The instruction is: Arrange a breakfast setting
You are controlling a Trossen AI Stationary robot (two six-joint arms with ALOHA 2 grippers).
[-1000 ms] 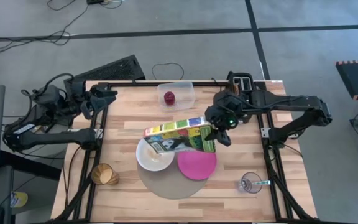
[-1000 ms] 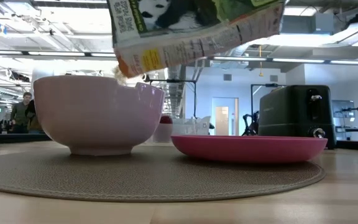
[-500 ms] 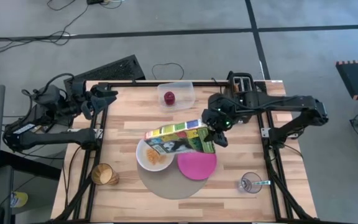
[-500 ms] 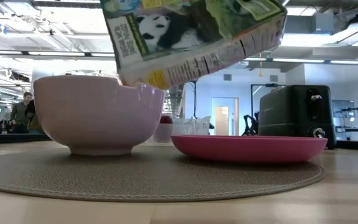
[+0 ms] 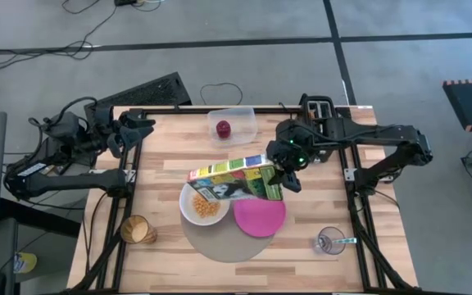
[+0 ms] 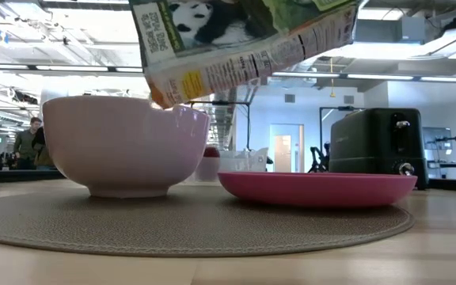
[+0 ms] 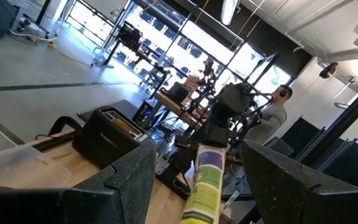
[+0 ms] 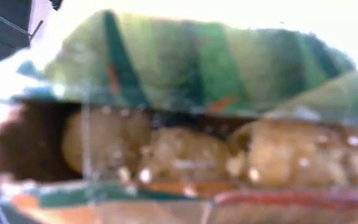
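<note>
Over white bowl | right tool clamped on tilted cardboard cereal box | round woven mat

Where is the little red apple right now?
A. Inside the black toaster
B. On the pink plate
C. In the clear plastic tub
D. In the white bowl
C: in the high view the small red apple sits inside the clear plastic tub at the table's far edge, apart from the round magenta plate and the white bowl.
</note>
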